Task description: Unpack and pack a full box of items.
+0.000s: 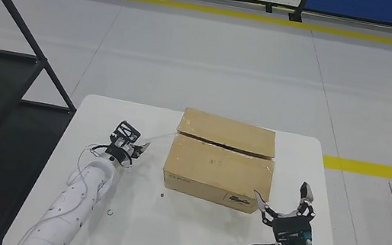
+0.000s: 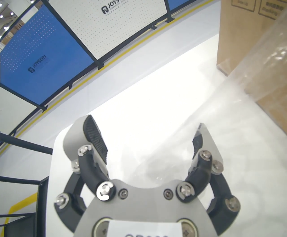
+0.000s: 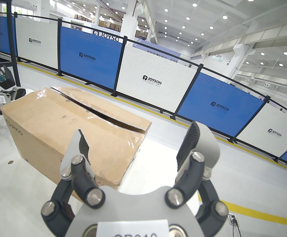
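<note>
Cardboard box [image 1: 221, 161]: mid-table [image 1: 126, 220], top seam split.
Left gripper [image 1: 131, 140]: low beside the box's left end, fingers apart, clear tape strip [image 2: 253, 67] trailing between.
Right gripper [image 1: 282, 198]: fingers spread, at the box's near right corner.

The box [image 1: 219, 161] stood on the table [image 1: 134, 221], toward its far edge. The left gripper [image 1: 133, 142] was to the left of the box, near its far left corner, and a strip of tape [image 1: 161, 138] ran between them. The right gripper [image 1: 282, 198] was just beside the near right corner of the box.
</note>
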Available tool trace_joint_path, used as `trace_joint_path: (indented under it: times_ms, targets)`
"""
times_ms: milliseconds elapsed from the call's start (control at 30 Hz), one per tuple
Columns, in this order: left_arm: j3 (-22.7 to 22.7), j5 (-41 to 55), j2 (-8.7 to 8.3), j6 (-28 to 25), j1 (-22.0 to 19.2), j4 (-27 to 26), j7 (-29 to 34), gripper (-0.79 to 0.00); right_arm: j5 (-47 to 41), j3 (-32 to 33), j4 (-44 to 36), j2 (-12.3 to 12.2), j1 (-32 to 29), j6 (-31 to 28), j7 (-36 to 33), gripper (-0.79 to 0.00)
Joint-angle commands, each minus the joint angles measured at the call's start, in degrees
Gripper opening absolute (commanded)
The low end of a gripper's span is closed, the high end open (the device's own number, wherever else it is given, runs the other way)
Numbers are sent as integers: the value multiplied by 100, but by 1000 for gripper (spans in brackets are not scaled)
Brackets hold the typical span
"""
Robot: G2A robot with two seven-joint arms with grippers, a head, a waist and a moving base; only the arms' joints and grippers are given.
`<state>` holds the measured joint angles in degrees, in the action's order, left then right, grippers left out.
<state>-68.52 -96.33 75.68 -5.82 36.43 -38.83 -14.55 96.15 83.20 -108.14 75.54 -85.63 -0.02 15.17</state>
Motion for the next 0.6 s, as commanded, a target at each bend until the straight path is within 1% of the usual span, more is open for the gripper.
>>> trace_joint_path:
  times_ms: [0,133,267,433,567]
  targets:
    - [9,86,32,165,-85,108,41,0,5,8,-4,-2,-3,4,-8,0]
    - [-60,332,83,589,-242,319,64,0,-14,18,-13,-3,-11,15,-8,0]
    - [-227,684,102,944,-332,432,-90,0,-29,28,-6,-6,-1,4,-1,0]
    - [-417,918,79,1215,-320,389,-314,0,-34,13,3,-6,49,-19,-24,0]
    - [-511,884,39,1386,-246,279,-386,0,-19,-1,8,-8,95,-44,-31,0]
